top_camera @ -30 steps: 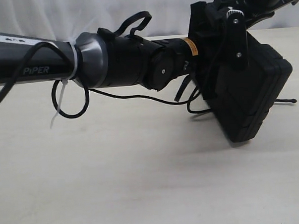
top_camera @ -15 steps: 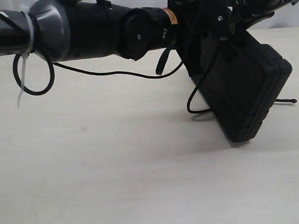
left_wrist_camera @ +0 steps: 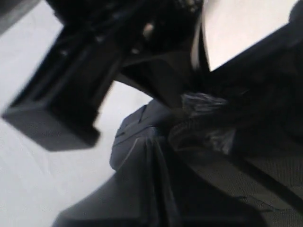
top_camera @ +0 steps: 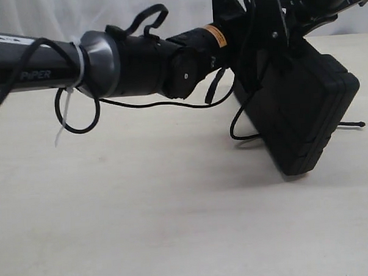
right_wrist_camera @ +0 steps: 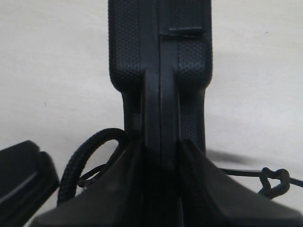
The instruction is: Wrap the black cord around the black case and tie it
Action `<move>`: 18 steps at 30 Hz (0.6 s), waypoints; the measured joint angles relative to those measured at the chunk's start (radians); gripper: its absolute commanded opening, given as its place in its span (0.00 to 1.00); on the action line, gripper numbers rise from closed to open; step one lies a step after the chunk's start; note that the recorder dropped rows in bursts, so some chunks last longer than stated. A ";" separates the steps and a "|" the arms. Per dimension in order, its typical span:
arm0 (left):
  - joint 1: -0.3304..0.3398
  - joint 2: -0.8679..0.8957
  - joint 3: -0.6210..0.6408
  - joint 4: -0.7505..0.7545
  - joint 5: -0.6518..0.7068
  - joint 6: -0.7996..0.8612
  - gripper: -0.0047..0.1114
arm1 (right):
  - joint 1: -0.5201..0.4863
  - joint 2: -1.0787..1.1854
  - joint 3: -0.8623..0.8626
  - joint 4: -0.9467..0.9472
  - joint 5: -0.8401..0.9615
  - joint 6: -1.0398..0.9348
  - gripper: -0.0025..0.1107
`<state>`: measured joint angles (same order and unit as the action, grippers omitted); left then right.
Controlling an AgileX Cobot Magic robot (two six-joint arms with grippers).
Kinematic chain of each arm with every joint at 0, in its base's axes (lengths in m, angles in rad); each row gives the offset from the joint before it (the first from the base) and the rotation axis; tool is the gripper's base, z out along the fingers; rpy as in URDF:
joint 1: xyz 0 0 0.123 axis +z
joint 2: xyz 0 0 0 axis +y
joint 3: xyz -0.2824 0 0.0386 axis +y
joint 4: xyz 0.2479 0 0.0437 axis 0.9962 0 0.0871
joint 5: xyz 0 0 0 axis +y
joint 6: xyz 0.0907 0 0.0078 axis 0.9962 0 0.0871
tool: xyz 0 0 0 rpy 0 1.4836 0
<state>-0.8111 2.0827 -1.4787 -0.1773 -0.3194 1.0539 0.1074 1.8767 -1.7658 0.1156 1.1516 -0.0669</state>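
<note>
Case [top_camera: 305, 108] propped aslant on worktop [top_camera: 175, 224], right end effector [right_wrist_camera: 161, 146] clamped on its upper edge.
Left end effector [top_camera: 252, 25], fully closed, sits at the case's upper left, nearer the cord [right_wrist_camera: 71, 163] looping just beside that side; whether it pinches cord is unclear.

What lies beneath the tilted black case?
Beneath the black case, table and shadow. The black cord loops out at one side, its knotted tip at the other; the stretch between is hidden.
</note>
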 measured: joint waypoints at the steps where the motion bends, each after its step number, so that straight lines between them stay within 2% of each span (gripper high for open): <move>1: 0.000 0.012 0.000 0.000 -0.017 -0.002 0.04 | 0.000 0.000 0.000 0.000 0.000 0.000 0.06; 6: -0.002 0.035 0.000 0.031 -0.099 -0.094 0.04 | 0.000 0.000 0.000 0.000 0.000 0.000 0.06; 10: -0.002 0.035 0.000 0.149 -0.147 -0.222 0.04 | 0.000 0.000 0.000 0.000 0.000 0.000 0.06; 14: -0.002 0.035 0.000 0.246 -0.096 -0.319 0.04 | 0.000 0.000 0.000 0.000 0.000 0.000 0.06; 18: -0.002 0.035 0.000 0.268 -0.029 -0.335 0.04 | 0.000 0.000 0.000 0.000 0.000 0.000 0.06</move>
<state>-0.8132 2.1175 -1.4787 0.0908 -0.3485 0.7191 0.1074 1.8767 -1.7658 0.1156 1.1516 -0.0669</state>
